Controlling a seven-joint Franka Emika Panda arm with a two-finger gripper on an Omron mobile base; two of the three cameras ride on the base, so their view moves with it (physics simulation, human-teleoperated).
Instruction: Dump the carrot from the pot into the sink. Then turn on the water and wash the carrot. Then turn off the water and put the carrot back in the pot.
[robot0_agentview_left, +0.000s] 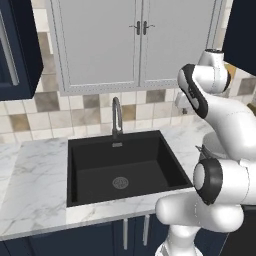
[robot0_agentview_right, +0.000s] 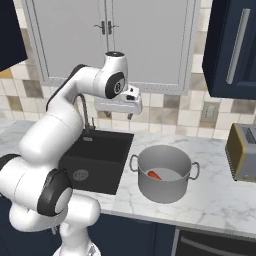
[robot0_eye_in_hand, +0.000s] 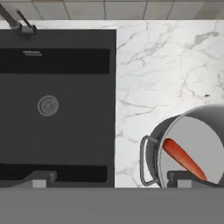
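You're in a home kitchen, black sink (robot0_agentview_left: 90, 150) with arched faucet (robot0_agentview_left: 116, 116) in marble counter (robot0_agentview_left: 30, 185), tiled backsplash (robot0_agentview_left: 50, 112), grey wall cabinets (robot0_agentview_left: 135, 40), toaster (robot0_agentview_right: 242, 152) far right

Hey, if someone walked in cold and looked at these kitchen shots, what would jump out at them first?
Probably the big black sink sunk into the white marble counter, with the thin arched faucet at its back edge. Just right of it stands the grey pot with the orange carrot inside, and the white arm's open end effector hangs above.
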